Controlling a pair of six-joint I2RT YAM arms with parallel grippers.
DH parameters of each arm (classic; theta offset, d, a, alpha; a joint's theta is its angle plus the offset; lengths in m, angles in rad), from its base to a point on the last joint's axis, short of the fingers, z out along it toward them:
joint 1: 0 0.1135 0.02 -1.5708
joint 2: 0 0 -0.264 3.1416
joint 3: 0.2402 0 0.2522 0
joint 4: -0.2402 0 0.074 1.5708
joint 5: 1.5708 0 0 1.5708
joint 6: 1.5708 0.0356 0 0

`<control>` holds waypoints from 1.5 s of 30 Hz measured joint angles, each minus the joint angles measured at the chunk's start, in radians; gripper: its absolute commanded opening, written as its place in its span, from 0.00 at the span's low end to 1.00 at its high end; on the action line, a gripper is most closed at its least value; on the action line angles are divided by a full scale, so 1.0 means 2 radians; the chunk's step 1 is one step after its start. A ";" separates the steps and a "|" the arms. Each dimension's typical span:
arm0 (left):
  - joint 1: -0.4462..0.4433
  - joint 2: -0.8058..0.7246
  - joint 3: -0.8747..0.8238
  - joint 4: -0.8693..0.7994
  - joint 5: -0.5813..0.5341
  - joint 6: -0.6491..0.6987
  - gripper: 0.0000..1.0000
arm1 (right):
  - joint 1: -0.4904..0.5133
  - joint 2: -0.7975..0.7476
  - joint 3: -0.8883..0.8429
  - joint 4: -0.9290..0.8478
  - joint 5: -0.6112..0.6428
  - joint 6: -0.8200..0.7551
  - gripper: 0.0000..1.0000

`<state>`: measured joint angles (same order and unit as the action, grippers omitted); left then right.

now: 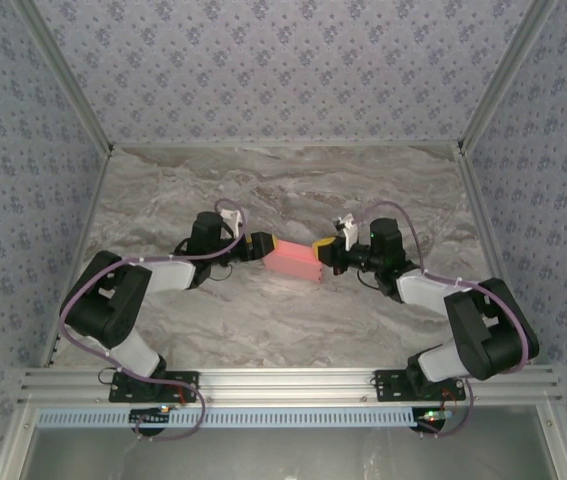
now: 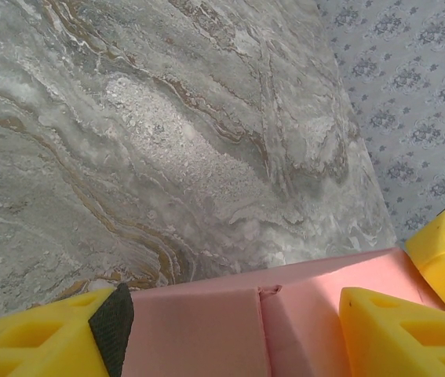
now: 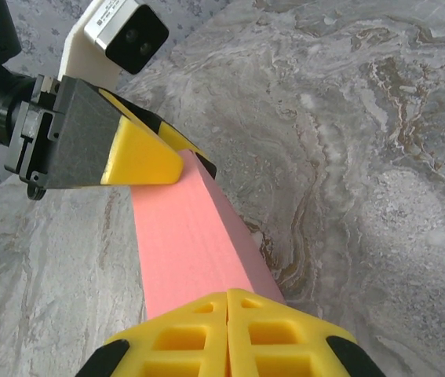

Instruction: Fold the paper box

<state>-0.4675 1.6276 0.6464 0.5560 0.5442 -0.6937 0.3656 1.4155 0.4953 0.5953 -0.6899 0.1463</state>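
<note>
The paper box (image 1: 295, 260) is a long salmon-pink block lying on the marble table between my two grippers. My left gripper (image 1: 259, 246) straddles its left end. In the left wrist view the box (image 2: 198, 334) fills the gap between the yellow fingers (image 2: 41, 342), but my left gripper (image 2: 230, 305) is not yet shut on it. A folded seam runs down the box's top face. My right gripper (image 1: 324, 249) is at the other end. In the right wrist view my right gripper (image 3: 228, 295) has its fingers pressed together, tips against the near end of the box (image 3: 183, 236). Whether a flap is pinched between them is hidden.
The grey marble tabletop (image 1: 283, 190) lies open behind and in front of the box. Patterned walls (image 1: 283, 60) close in the back and both sides. A metal rail (image 1: 283, 380) runs along the near edge by the arm bases.
</note>
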 measured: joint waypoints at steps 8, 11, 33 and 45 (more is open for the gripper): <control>0.000 -0.001 0.002 -0.007 -0.004 0.000 0.70 | 0.012 -0.015 -0.018 0.000 0.024 -0.045 0.01; 0.000 -0.001 0.007 -0.016 -0.006 0.002 0.70 | 0.028 -0.025 -0.029 0.007 0.053 -0.074 0.01; 0.001 0.009 0.023 -0.027 -0.021 0.002 0.70 | 0.043 0.004 -0.053 0.099 0.061 -0.130 0.00; 0.001 0.009 0.025 -0.028 -0.022 0.006 0.70 | 0.046 -0.040 -0.024 0.072 0.077 -0.121 0.04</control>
<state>-0.4664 1.6451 0.6960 0.5003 0.5007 -0.6823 0.4572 1.3354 0.4465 0.7395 -0.5354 -0.0959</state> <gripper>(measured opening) 0.700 0.064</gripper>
